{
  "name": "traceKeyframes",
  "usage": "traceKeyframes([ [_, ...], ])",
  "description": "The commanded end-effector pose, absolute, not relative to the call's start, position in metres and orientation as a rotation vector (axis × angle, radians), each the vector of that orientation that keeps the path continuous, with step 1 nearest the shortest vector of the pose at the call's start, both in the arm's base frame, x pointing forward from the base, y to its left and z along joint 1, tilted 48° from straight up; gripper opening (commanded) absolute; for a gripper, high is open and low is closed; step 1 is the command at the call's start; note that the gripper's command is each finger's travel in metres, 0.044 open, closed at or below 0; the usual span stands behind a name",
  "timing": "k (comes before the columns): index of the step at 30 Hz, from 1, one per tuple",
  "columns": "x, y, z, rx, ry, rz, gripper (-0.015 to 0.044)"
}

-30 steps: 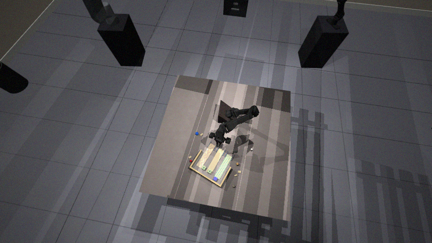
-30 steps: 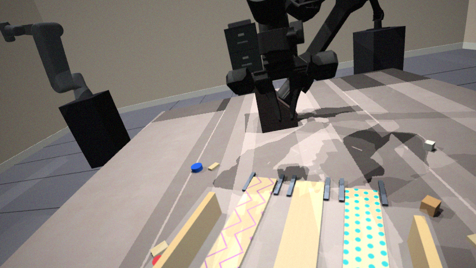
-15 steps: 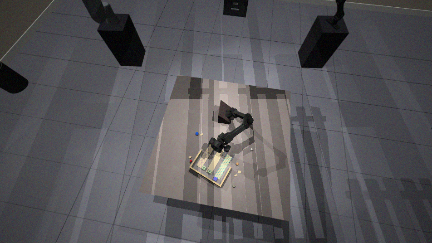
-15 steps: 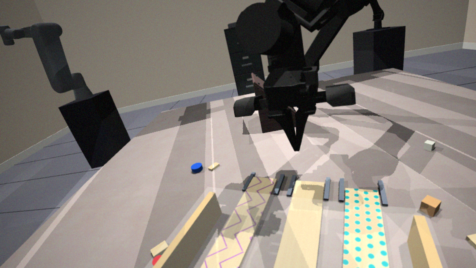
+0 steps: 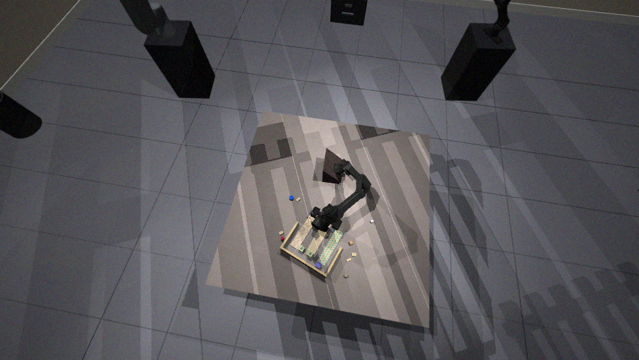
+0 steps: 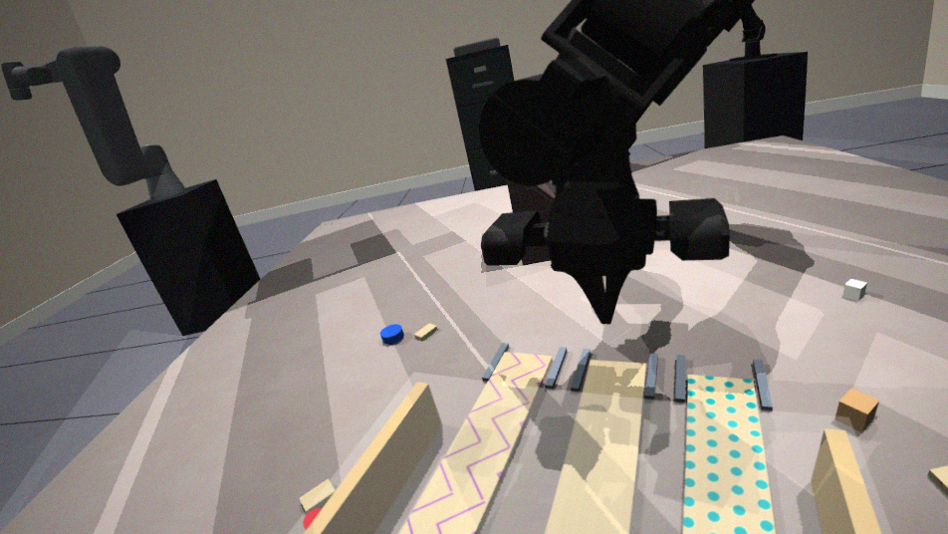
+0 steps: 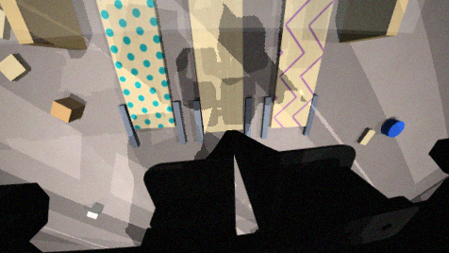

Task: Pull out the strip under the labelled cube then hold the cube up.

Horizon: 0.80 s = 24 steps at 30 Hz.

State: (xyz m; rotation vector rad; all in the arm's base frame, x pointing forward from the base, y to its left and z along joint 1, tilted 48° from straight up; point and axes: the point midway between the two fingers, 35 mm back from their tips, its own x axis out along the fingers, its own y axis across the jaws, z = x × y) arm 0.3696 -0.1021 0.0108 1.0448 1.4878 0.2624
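My gripper (image 6: 605,321) (image 7: 230,135) is shut and empty, its tips pointing down above the table just off the near end of the plain strip (image 5: 315,244) (image 6: 596,480) (image 7: 209,80). The zigzag strip (image 5: 298,239) (image 6: 478,450) (image 7: 303,35) and the teal-dotted strip (image 5: 331,248) (image 6: 723,457) (image 7: 137,59) lie on either side of it. In the top view, a small green-marked cube (image 5: 301,248) is at the zigzag strip's far end, another green-marked cube (image 5: 310,254) at the plain strip's, and a blue cube (image 5: 318,264) beside the dotted strip's. Their labels are too small to read.
Short grey rails flank the strips' near ends. A wooden wall (image 5: 304,262) closes the far end, with side walls left and right. Around them lie an orange block (image 6: 856,409) (image 7: 67,109), a white cube (image 6: 854,289) and a blue disc (image 6: 391,333) (image 7: 392,127).
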Motion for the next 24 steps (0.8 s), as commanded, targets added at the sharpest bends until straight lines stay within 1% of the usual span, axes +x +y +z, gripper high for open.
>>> traceKeyframes([
  [1,0.371,-0.097,0.006,1.041,1.498,0.263,0.0000],
  [24,0.377,-0.069,-0.020,1.041,1.497,0.264,0.0000],
])
